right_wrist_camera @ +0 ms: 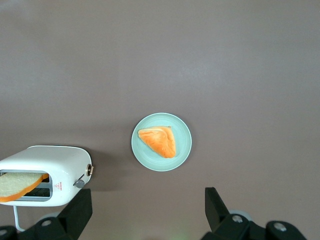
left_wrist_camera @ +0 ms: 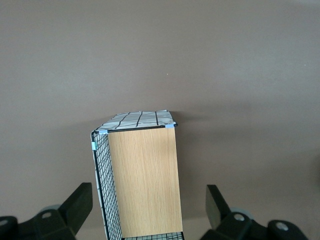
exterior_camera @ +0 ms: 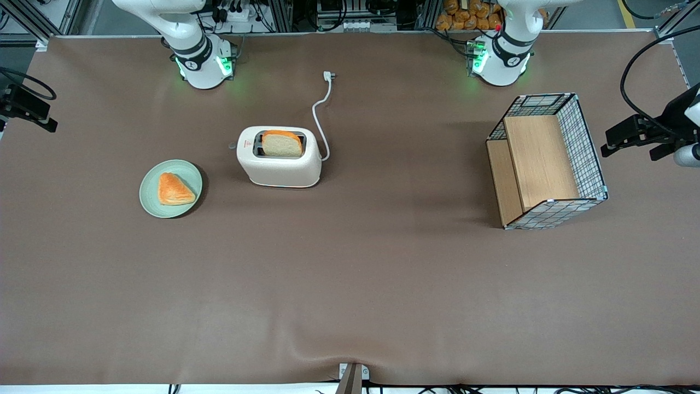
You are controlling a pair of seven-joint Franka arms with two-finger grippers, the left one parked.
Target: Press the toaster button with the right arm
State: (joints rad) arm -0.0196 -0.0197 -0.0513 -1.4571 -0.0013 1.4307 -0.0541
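Fingers [right_wrist_camera: 80,212] of the right arm's gripper [right_wrist_camera: 148,212] stand wide apart with nothing between them, hovering high above the table [exterior_camera: 350,284], well clear of the toaster [exterior_camera: 279,164]. The toaster button [right_wrist_camera: 79,183], a small grey knob, sticks out of the narrow end that faces the green plate [right_wrist_camera: 161,142] holding a triangular pastry [right_wrist_camera: 158,141]. A bread slice [exterior_camera: 281,144] sits in the slot. Spread as they are, the fingers could straddle the small knob and miss it; a sideways shove might also slide the light toaster or knock the nearby plate.
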